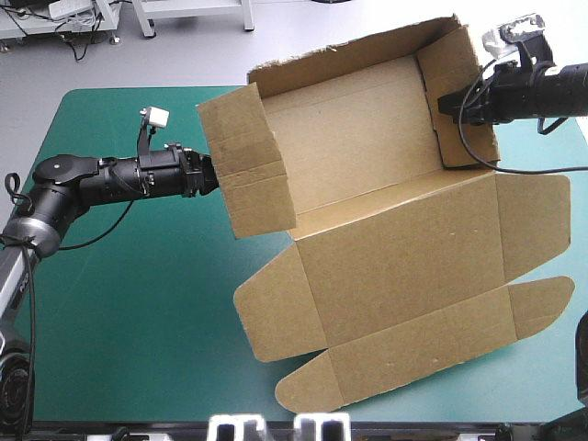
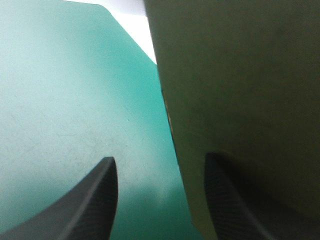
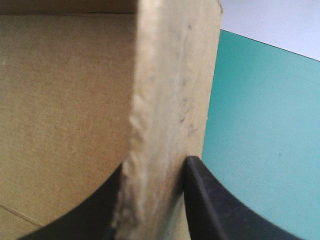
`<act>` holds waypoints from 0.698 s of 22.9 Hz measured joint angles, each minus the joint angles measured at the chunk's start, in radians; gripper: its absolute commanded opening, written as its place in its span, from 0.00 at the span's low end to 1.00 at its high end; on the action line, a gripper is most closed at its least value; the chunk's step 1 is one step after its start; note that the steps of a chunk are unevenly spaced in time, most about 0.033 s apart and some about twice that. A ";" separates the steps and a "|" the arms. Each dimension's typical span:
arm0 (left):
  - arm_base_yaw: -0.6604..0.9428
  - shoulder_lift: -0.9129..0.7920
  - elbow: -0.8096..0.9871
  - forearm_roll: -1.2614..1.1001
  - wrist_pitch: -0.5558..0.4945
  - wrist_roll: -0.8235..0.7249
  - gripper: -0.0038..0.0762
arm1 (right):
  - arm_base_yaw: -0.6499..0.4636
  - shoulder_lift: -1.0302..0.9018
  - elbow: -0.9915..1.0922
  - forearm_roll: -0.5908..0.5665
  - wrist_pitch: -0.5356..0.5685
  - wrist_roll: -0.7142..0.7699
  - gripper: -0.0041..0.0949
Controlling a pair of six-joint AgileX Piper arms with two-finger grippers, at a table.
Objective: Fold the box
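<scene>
Box held above teal-green cover (image 1: 138,303), wall between right jaws

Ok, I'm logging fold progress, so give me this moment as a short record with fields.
box: brown, open tray, walls raised
lid: hanging open above the teal-green cover, flaps spread
left tool: open, at the outer face of the left end wall
right tool: shut on the right end wall

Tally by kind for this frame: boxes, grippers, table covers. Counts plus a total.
box: 1
grippers: 2 (left gripper, right gripper)
teal-green cover: 1
Total: 4
</scene>
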 measured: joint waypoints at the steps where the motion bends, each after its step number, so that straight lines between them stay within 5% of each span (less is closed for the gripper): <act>1: 0.000 -0.005 -0.001 -0.001 0.000 0.000 0.54 | 0.003 0.000 0.000 -0.001 -0.003 0.002 0.02; 16: 0.003 -0.029 -0.050 -0.042 -0.012 -0.026 0.54 | 0.285 0.030 0.000 -0.286 -0.204 0.220 0.02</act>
